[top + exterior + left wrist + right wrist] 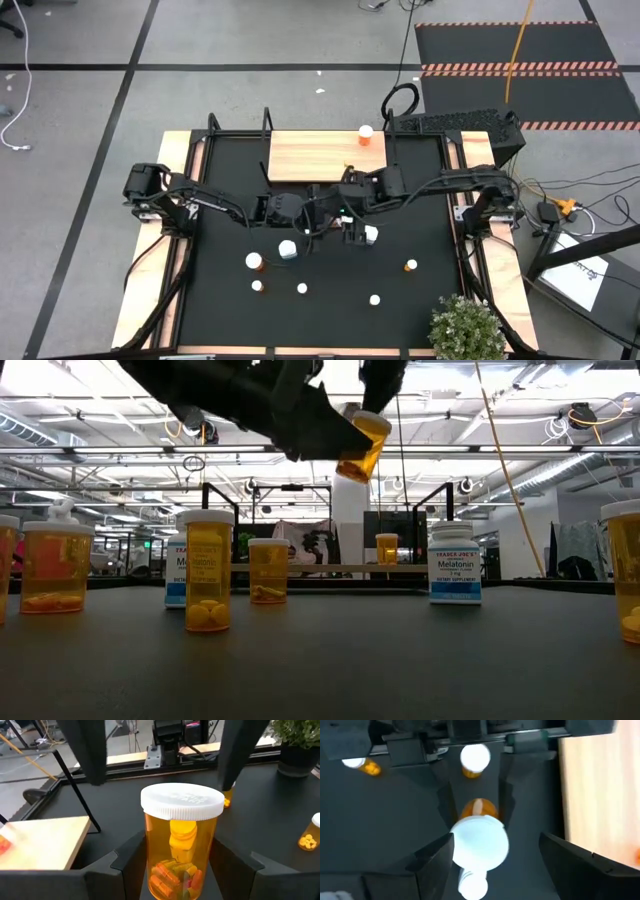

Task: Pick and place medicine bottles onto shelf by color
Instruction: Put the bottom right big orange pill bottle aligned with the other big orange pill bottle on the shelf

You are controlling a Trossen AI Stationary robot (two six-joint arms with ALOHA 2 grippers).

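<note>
An orange medicine bottle (181, 845) with a white cap is held in the air over the middle of the table by my left gripper (182, 865), which is shut on it. The low view shows the bottle (360, 445) tilted, high above the table. My right gripper (497, 855) is open; its fingers (87, 750) stand on either side of the white cap (479, 842) and come from the cap end. The shelf (320, 155) lies at the table's far edge with one orange bottle (366, 135) standing on it. My left gripper pinches the orange bottle's body (150, 855) between its two fingers, below the cap. The fingers come from the table's left, slanting down. The bottle is lifted clear of the table and tilted, its cap end free beyond the fingers.
Several bottles stand on the black table nearer than the arms: orange ones (256, 262) (411, 265) and white ones (288, 249) (370, 235). A potted plant (465, 325) sits at the near right corner. Black uprights (75, 790) stand at the shelf's ends.
</note>
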